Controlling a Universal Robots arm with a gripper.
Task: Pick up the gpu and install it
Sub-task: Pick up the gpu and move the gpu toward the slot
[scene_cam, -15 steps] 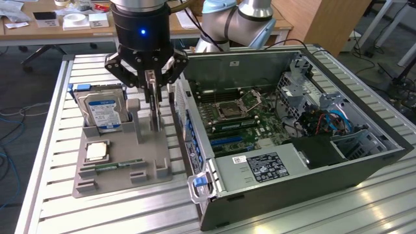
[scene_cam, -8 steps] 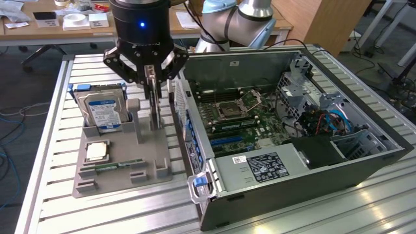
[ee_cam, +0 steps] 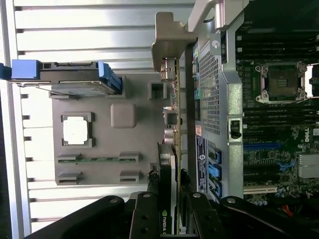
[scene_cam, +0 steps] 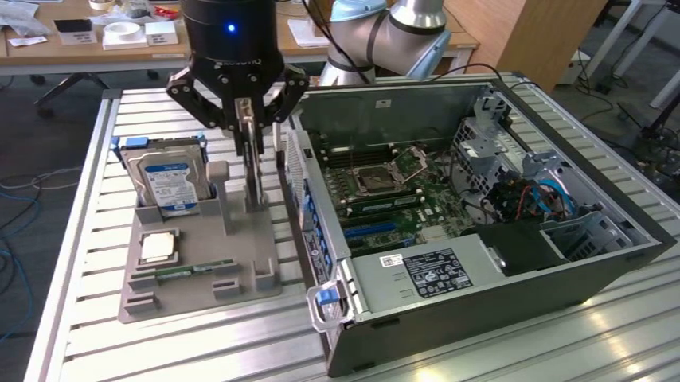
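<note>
Work table [scene_cam: 75, 239]: aluminium slats, clean, with bright glare from overhead light on the slats nearest the exterior view's lower right. Floor [scene_cam: 43, 135]: dark grey, carpet-like. Loose blue cable [scene_cam: 11, 263] lies on it at the exterior view's left edge. Behind the table stands a wooden desk [scene_cam: 64, 52] carrying papers and small white boxes [scene_cam: 123, 33]; a castored chair base [scene_cam: 69, 87] sits beneath it. A wooden cabinet panel [scene_cam: 531, 32] stands at the far right, with white furniture legs [scene_cam: 627, 40] beyond.
</note>
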